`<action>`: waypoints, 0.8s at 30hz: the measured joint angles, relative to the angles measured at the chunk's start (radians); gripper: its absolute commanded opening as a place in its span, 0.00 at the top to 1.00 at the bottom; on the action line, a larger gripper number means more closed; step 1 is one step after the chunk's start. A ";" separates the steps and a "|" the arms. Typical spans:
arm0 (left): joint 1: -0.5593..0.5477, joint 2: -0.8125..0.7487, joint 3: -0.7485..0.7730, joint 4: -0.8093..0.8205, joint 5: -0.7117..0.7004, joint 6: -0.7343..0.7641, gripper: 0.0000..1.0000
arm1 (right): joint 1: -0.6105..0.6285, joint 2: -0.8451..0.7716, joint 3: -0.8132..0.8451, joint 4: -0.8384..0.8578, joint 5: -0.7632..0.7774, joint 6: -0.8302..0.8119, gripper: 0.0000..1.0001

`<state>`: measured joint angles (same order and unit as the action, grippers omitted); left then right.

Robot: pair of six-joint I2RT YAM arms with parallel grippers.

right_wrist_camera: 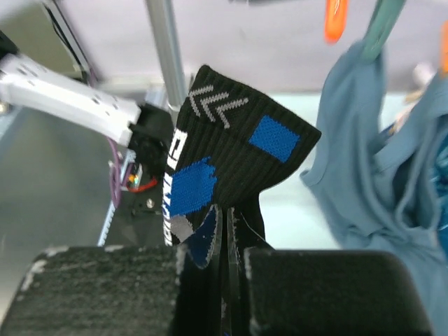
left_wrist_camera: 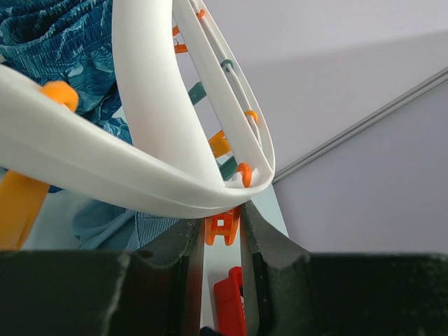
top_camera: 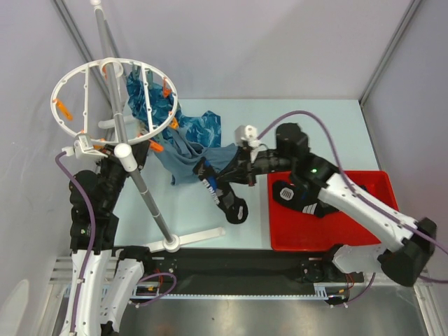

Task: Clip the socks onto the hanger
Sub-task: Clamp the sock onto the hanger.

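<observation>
A black sock with blue patches and white marks hangs from my right gripper over the middle of the table. In the right wrist view the gripper is shut on this sock, whose cuff stands up above the fingers. A second black sock lies in the red tray. The round white hanger stands on a pole at the far left. My left gripper is at its near rim. There the gripper is shut on an orange clip under the ring.
Blue patterned cloths and a plain grey-blue cloth hang from the hanger's right side, close to the held sock. The grey-blue cloth is right of it in the right wrist view. The slanted pole ends at a white foot.
</observation>
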<state>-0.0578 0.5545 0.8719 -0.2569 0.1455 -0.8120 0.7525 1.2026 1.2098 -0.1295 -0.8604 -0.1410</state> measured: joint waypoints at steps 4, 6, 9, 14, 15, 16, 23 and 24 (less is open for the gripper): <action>0.000 0.001 0.000 -0.001 0.000 -0.001 1.00 | 0.085 0.134 -0.002 0.051 0.090 -0.016 1.00; 0.000 0.001 0.002 -0.006 0.000 -0.001 1.00 | 0.108 0.182 -0.009 0.097 0.127 -0.017 1.00; 0.000 0.001 0.007 -0.018 -0.001 -0.001 1.00 | 0.127 0.228 -0.014 0.161 0.177 -0.018 1.00; 0.000 0.001 0.013 -0.033 -0.002 0.000 1.00 | 0.162 0.330 0.051 0.201 0.244 -0.044 1.00; 0.000 0.001 0.014 -0.036 -0.002 0.000 1.00 | 0.169 0.354 0.076 0.193 0.254 -0.059 1.00; 0.000 0.001 0.015 -0.039 -0.002 0.000 1.00 | 0.177 0.378 0.109 0.176 0.264 -0.079 1.00; 0.000 0.001 0.020 -0.046 -0.002 0.000 1.00 | 0.193 0.451 0.243 0.097 0.299 -0.173 1.00; 0.000 0.001 0.021 -0.046 -0.001 0.000 1.00 | 0.193 0.455 0.250 0.093 0.300 -0.180 1.00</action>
<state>-0.0578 0.5552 0.8925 -0.3027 0.1444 -0.8120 0.9451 1.6573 1.4601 -0.0364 -0.5606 -0.3210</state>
